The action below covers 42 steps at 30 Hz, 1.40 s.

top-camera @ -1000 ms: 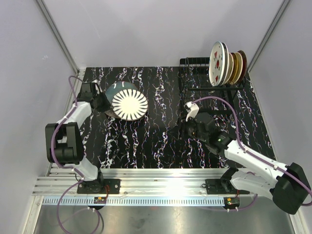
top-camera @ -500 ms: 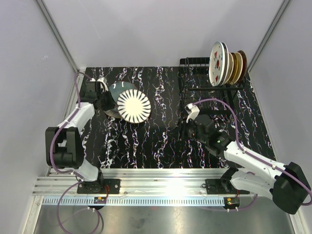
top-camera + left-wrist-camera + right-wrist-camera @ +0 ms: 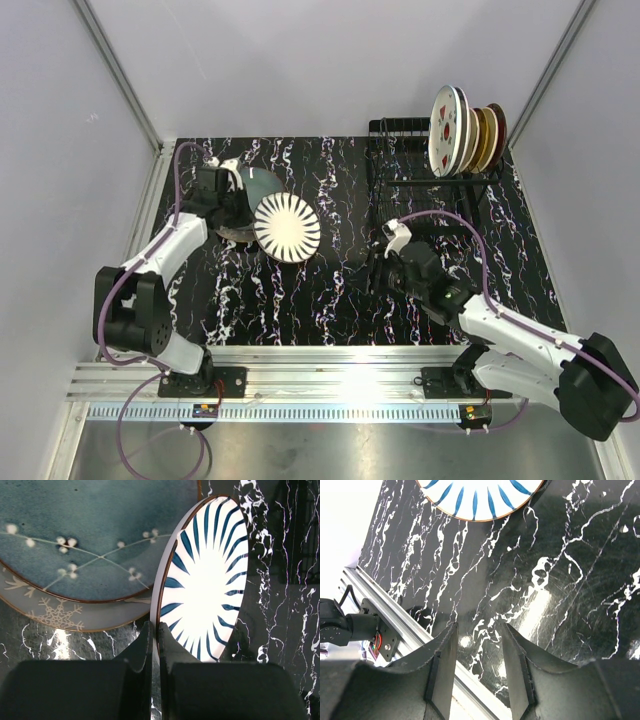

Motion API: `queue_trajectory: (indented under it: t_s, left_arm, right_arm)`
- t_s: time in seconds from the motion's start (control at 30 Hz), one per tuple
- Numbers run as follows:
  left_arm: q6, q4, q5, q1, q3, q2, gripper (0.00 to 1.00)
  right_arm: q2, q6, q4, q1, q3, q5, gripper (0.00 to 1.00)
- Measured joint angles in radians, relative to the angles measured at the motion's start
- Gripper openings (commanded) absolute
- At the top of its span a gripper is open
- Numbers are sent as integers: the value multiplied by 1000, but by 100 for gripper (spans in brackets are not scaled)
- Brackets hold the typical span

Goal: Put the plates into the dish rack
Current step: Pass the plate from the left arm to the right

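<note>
A white plate with dark radial stripes (image 3: pixel 287 228) (image 3: pixel 205 585) hangs tilted over the left middle of the table. My left gripper (image 3: pixel 250 212) (image 3: pixel 155 627) is shut on its left rim. Behind it, a blue-grey plate (image 3: pixel 250 184) (image 3: pixel 90 530) lies on top of a cream plate with snowflakes (image 3: pixel 60 615). The black wire dish rack (image 3: pixel 420 190) stands at the back right with several plates (image 3: pixel 452 130) upright in its far end. My right gripper (image 3: pixel 380 268) (image 3: pixel 480 626) hovers open and empty over the table in front of the rack. The striped plate's edge (image 3: pixel 480 495) shows in the right wrist view.
The black marbled tabletop (image 3: pixel 330 290) stretches between the two arms. An aluminium rail (image 3: pixel 330 365) runs along the near edge. Grey walls close in the left, back and right sides. The rack's near slots (image 3: pixel 440 215) hold no plates.
My left arm has carried the striped plate to the right, away from the stack. My right gripper has drawn slightly toward the near edge and its jaws have widened a little.
</note>
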State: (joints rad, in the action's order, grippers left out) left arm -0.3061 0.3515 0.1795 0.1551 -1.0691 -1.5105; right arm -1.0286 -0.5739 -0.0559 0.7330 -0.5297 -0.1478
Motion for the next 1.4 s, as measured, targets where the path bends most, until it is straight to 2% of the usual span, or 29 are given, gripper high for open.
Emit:
queue_trajectory:
  t_s: [0.3, 0.47, 0.67, 0.87, 1.17, 1.4]
  left_arm:
    - [23, 11, -41, 130, 0, 14, 0]
    - [34, 18, -63, 261, 0, -9, 0]
    - [37, 31, -65, 367, -2, -89, 0]
    - [36, 76, -94, 391, -21, -171, 0]
    - [24, 110, -155, 424, -65, -260, 0]
    - [21, 126, -167, 444, -95, -294, 0]
  right_arm:
    - [35, -51, 8, 0, 23, 90, 48]
    - [71, -127, 30, 0, 66, 212, 50]
    - [57, -255, 45, 0, 136, 282, 54]
    - [30, -373, 51, 0, 182, 328, 61]
    - [-27, -467, -42, -52, 266, 309, 61]
    - [-136, -497, -206, -76, 276, 264, 60]
